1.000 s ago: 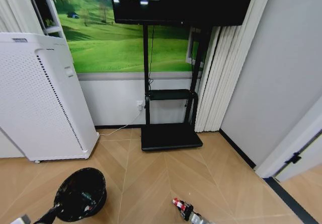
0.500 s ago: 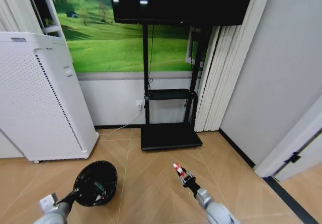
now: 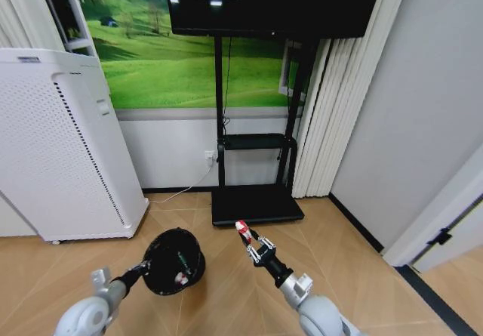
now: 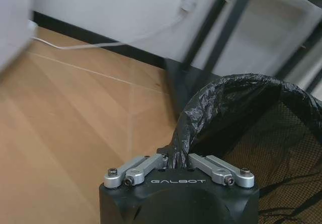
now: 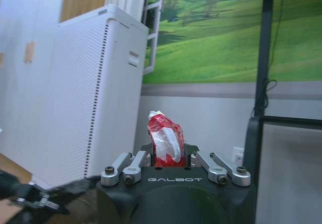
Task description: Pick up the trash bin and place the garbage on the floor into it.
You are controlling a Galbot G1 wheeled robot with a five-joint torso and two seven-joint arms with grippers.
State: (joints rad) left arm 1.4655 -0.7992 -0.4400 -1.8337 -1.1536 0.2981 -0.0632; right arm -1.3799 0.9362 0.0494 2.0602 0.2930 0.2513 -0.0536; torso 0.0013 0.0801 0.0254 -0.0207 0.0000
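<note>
The trash bin (image 3: 174,261), a small black mesh basket lined with a black bag, hangs above the floor (image 3: 226,291) in the head view. My left gripper (image 3: 142,269) is shut on its near rim; the left wrist view shows the bag's edge (image 4: 183,133) pinched between the fingers. My right gripper (image 3: 247,238) is raised just right of the bin and shut on a crumpled red and white piece of garbage (image 3: 242,229). In the right wrist view the garbage (image 5: 164,139) sticks up between the fingers. A little rubbish lies inside the bin.
A tall white perforated appliance (image 3: 60,147) stands at the left. The black TV stand (image 3: 255,200) with its flat base is straight ahead against the wall. A white cable (image 3: 185,187) runs to a wall socket. White curtains (image 3: 332,117) hang at the right.
The right arm has risen and both arms have come forward. The bin has moved right and forward with the left gripper. The right gripper has carried the garbage left and up, close to the bin.
</note>
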